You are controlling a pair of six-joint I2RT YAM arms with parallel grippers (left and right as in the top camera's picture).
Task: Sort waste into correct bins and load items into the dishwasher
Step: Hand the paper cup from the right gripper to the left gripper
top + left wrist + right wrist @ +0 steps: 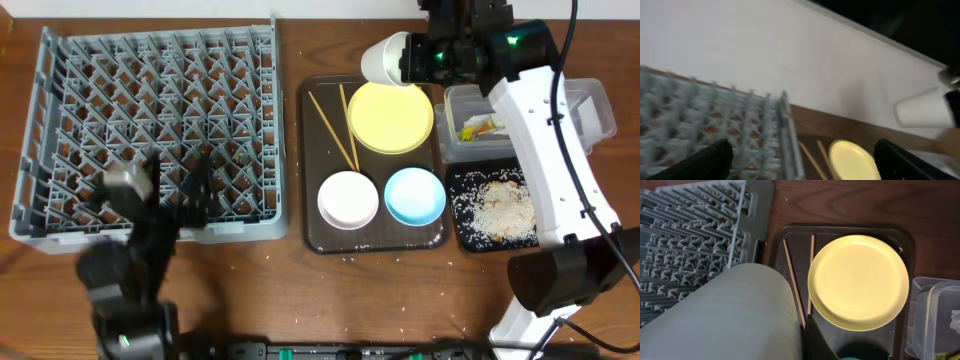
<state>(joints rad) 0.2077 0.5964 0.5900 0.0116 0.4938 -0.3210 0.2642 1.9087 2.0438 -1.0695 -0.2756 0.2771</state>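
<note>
The small white cup [386,57], round and smooth-walled, is held on its side by the right gripper [418,58], whose jaws are closed on it. It hangs over the far edge of the dark brown rectangular serving tray [312,200], just beside the round yellow plate [391,117]. The cup is judged light and stiff, but slippery and perhaps breakable, so a firm, even hold across its wall is advised. The left gripper [807,167] is seen open and empty, over the large grey plastic dish rack [150,130].
</note>
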